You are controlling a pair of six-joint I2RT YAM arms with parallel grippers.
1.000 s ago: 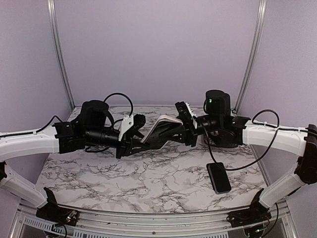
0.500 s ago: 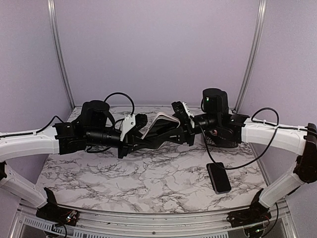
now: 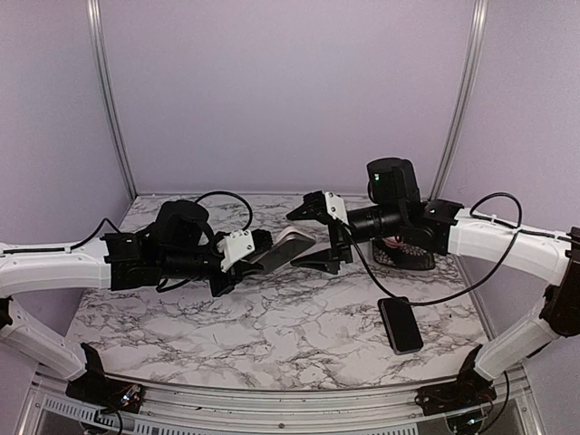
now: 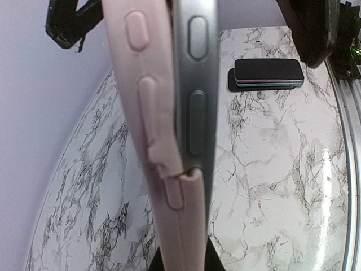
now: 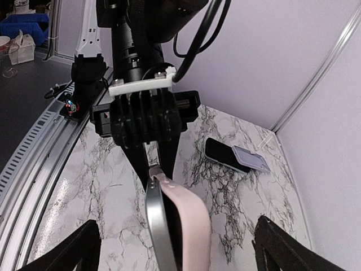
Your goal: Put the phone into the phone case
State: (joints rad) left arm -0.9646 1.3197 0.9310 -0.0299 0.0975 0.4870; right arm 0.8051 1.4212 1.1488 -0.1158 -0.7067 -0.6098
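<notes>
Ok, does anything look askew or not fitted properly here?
Yes. On the phone in the left gripper, the pink case is only partly seated: in the left wrist view its upper side edge stands away from the grey frame, so the case's button covers sit beside the phone's buttons, not over them.

L claw [image 3: 263,258] tight, R claw [image 3: 317,237] wide

In the closed left gripper [image 3: 249,258], a pale phone case [image 3: 288,243], tilted, clear of the marble table [image 3: 227,335]; at its free end, the right gripper [image 3: 301,237], jaws spread wide; near the right front edge, a dark phone [image 3: 401,324] flat on the marble
</notes>
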